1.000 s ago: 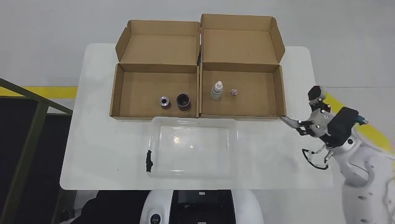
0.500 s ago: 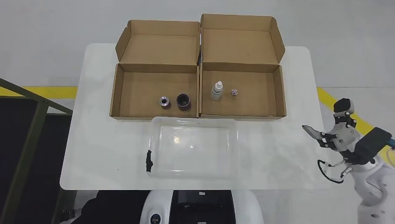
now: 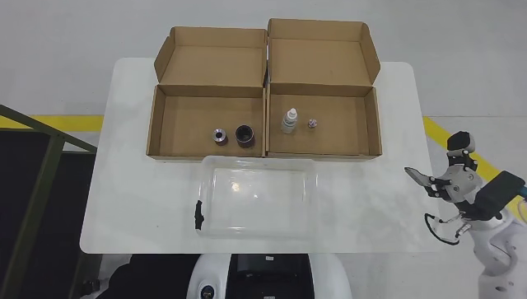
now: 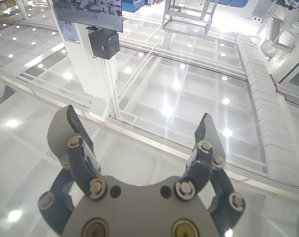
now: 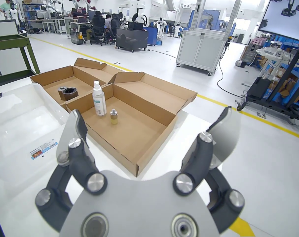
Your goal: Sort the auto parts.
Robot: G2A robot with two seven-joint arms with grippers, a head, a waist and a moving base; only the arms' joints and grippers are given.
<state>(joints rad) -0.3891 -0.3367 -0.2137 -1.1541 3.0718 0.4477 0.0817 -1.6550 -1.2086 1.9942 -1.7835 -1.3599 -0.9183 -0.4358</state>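
Two open cardboard boxes stand side by side at the back of the table. The left box (image 3: pixel 177 126) (image 5: pixel 50 78) holds a small metal ring (image 3: pixel 218 135) (image 5: pixel 60 91) and a black cylinder (image 3: pixel 244 134) (image 5: pixel 70 92). In the right box (image 3: pixel 350 130) (image 5: pixel 139 134) are a white spray bottle (image 3: pixel 290 120) (image 5: pixel 99 99) and a small brass fitting (image 3: pixel 312 122) (image 5: pixel 113 117). My right gripper (image 3: pixel 434 157) (image 5: pixel 151 114) hangs open and holds nothing, past the table's right edge, facing the boxes. My left gripper (image 4: pixel 137 112) is open, holds nothing and points up at the ceiling.
A clear plastic bin (image 3: pixel 216 208) (image 5: pixel 48 114) sits in front of the boxes, with a black clip (image 3: pixel 198 215) on its left rim. A green cart (image 5: pixel 13 48) stands beyond the table's left side. Bare white tabletop (image 3: pixel 370 208) lies right of the bin.
My right gripper has drawn back from the right box's front corner, out past the table's right edge. It has barely shifted in the last half second.
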